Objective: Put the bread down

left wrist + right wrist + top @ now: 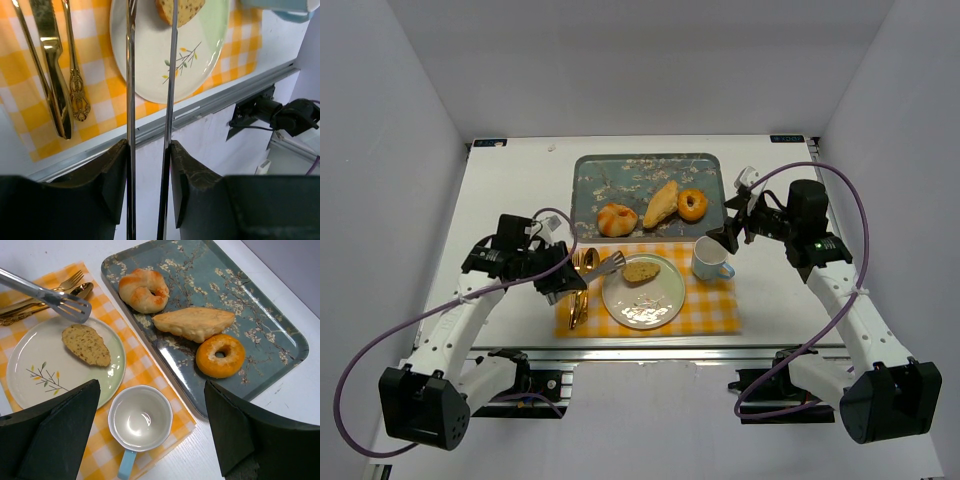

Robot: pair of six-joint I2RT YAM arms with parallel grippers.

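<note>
While the bread (641,270) lies on the far part of the plate (645,308), the left fingers (112,175) pinch a pair of tongs (595,270), whose two arms stand apart. The tong tips sit at the plate's far-left rim, just beside the slice. The bread therefore lies to the right of the tips, its long axis roughly in line with the tongs' reach, and the left arm is much the nearer. The right fingers (55,430) are spread wide with nothing between them, hanging over the cup (710,260) near the tray (582,170) of other pastries.

The placing looks close to done, since no tong arm visibly touches the slice. Any withdrawal would have to draw back leftward without dragging it.

The left wrist view cuts off the tong tips and most of the bread at its top edge. How high the tips ride above the plate cannot be told. Gold cutlery (55,75) lies left of the plate.
</note>
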